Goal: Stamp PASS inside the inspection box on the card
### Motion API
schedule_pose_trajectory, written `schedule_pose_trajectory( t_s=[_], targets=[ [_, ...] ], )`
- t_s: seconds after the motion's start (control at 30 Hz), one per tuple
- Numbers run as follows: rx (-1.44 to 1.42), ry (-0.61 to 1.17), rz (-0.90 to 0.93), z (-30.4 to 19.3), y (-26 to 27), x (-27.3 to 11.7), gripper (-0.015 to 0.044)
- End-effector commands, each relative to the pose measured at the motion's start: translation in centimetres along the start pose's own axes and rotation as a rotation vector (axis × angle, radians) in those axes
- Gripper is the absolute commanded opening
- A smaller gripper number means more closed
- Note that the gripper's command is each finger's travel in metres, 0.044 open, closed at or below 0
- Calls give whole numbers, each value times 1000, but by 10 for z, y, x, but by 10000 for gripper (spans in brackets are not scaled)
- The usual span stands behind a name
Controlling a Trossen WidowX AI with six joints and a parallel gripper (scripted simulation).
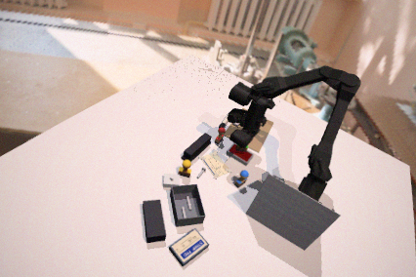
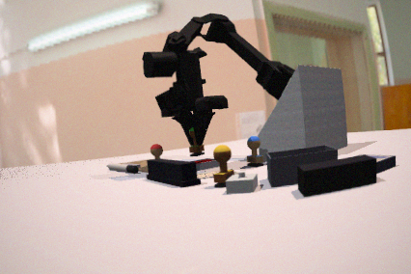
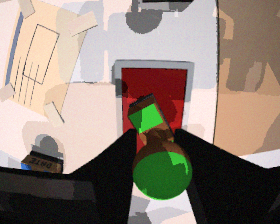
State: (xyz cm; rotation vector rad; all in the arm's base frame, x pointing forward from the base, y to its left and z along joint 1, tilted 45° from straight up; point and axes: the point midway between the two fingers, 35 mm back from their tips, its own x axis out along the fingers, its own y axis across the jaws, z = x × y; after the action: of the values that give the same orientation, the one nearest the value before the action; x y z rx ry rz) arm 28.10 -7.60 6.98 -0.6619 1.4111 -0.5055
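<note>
My gripper (image 1: 246,143) (image 2: 195,136) (image 3: 155,135) is shut on the green-knobbed stamp (image 2: 197,149) (image 3: 162,172). The stamp hangs a little above the red ink pad (image 1: 239,153) (image 3: 155,82), turned at an angle to it in the wrist view. Its printing face and lettering are hidden. The cream card (image 1: 215,164) (image 3: 27,31) lies taped to the bench, left of the pad in the wrist view. The inspection box (image 3: 30,49) is an outlined rectangle on it, with no print visible inside.
A blue-knobbed DATE stamp (image 1: 241,179) (image 2: 254,151) (image 3: 45,162), red-knobbed stamp (image 1: 221,135) (image 2: 156,150) and yellow-knobbed stamp (image 1: 186,169) (image 2: 223,163) stand around the card. A long black block (image 1: 197,146) (image 2: 173,172) lies beside it. A dark open tray (image 1: 173,209) stands farther off.
</note>
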Motion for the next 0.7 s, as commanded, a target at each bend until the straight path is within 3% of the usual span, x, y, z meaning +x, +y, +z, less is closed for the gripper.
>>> schedule_pose_trajectory(
  t_s=[0.0, 0.67],
  targets=[
    [-9, 4, -4, -2, 0, 3, 0],
    [-7, 4, -6, -3, -1, 13, 0]
  ],
)
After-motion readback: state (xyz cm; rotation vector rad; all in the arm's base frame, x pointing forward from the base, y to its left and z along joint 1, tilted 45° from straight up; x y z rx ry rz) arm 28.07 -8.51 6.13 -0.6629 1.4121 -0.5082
